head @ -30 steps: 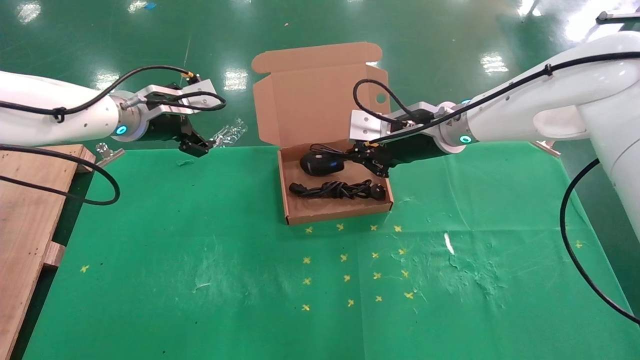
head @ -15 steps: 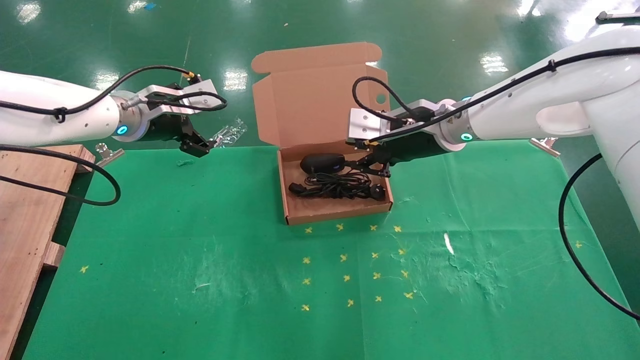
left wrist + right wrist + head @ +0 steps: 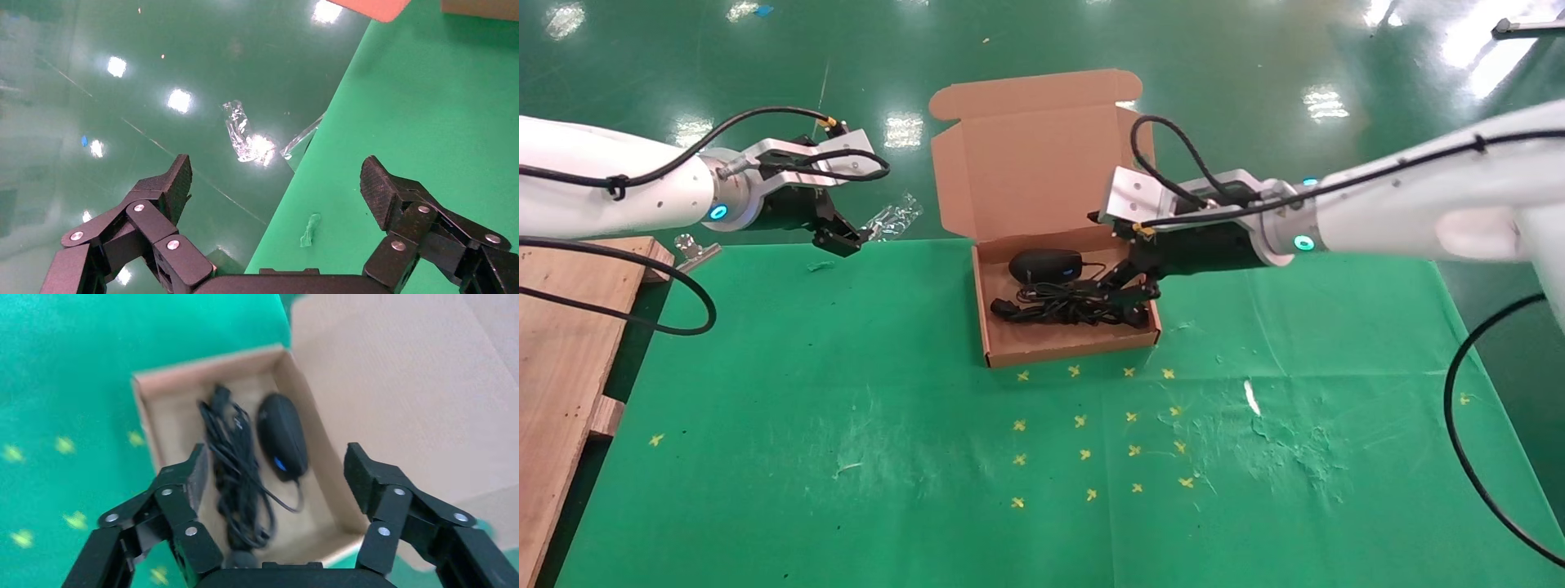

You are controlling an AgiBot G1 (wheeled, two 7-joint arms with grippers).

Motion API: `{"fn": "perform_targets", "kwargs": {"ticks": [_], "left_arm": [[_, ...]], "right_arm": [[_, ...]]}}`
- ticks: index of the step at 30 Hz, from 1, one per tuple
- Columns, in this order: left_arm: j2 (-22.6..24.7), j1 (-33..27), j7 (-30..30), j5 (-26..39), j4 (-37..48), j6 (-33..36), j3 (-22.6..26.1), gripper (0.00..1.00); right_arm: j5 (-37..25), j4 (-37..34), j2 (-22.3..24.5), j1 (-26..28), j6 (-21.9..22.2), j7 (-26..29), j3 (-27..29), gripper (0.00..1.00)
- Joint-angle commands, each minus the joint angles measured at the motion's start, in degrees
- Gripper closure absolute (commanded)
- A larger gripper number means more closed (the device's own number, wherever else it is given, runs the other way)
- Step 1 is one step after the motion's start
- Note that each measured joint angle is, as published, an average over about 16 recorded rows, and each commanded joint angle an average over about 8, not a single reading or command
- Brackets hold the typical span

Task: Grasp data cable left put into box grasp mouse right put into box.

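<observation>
surface: green table (image 3: 846, 392) | on it: open box (image 3: 1068, 347)

The right gripper (image 3: 1138, 282) hangs with its fingers spread wide and nothing between them, its arm reaching in from the right, while the left gripper (image 3: 842, 237) hovers parked far left, likewise spread and empty.

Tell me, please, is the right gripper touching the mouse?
Apart: the right wrist view shows the right gripper open, with the mouse lying free in the box.
</observation>
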Motion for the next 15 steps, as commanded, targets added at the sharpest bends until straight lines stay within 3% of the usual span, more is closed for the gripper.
{"fn": "perform_targets", "kwargs": {"ticks": [1,15], "left_arm": [[0.0,0.0,0.0,0.0,0.0,0.0,0.0,0.00],[0.0,0.0,0.0,0.0,0.0,0.0,0.0,0.00]], "right_arm": [[1.9,2.0,1.4,-1.4,-0.8,0.9,0.8,0.00],[15.4,15.9,11.4,-11.2,-6.1,7.4,6.4,0.00]]}}
